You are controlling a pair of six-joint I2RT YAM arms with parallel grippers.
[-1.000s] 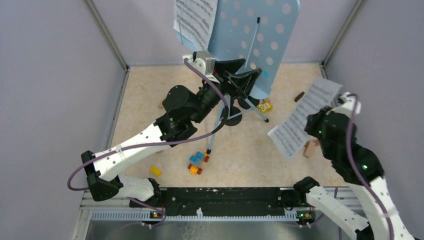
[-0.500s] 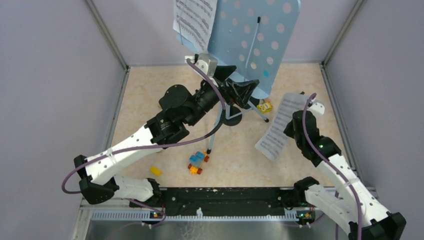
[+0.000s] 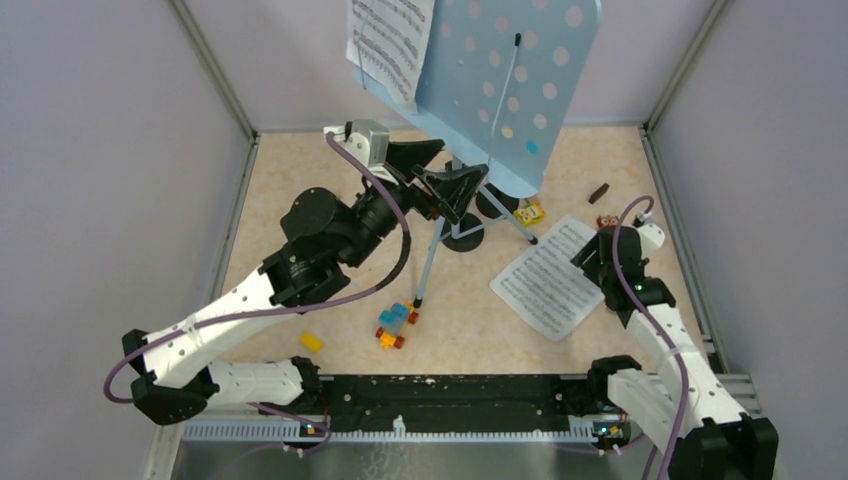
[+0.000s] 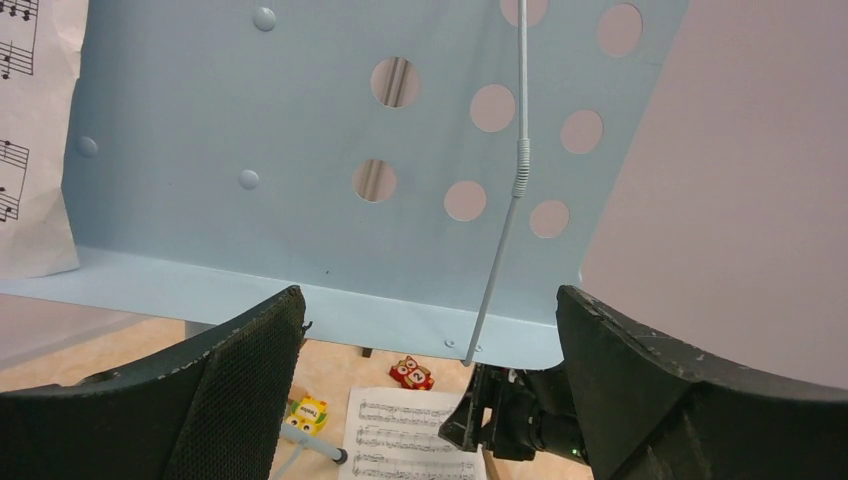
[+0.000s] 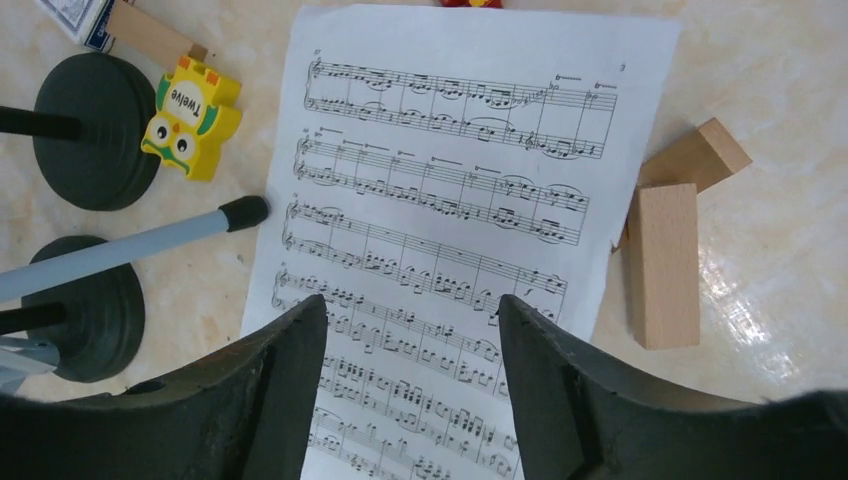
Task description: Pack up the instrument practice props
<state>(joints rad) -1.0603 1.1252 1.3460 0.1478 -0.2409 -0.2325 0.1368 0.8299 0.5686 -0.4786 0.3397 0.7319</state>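
The pale-blue perforated music rack (image 3: 500,90) (image 4: 300,150) stands on tripod legs (image 3: 430,265) at the back, with a sheet-music page (image 3: 390,40) (image 4: 30,130) on its left side. My left gripper (image 3: 462,160) (image 4: 430,300) is open just in front of the rack's lower shelf and holds nothing. A second sheet-music page (image 3: 548,280) (image 5: 440,230) lies flat on the floor. My right gripper (image 3: 590,258) (image 5: 412,305) hovers open over its right edge. Two black round-based mic holders (image 3: 465,235) (image 5: 95,130) stand under the rack. No microphones are in view.
A yellow owl block (image 3: 529,213) (image 5: 190,115) and a red owl block (image 3: 606,221) (image 4: 411,372) lie near the page. Two wooden blocks (image 5: 665,260) lie at its right edge. A toy-block car (image 3: 395,325) and a yellow brick (image 3: 311,342) lie front centre. Walls close three sides.
My right arm brought the page down from the air onto the floor, then opened and let it go. My left arm drew back leftward from the rack, its jaws opening wider.
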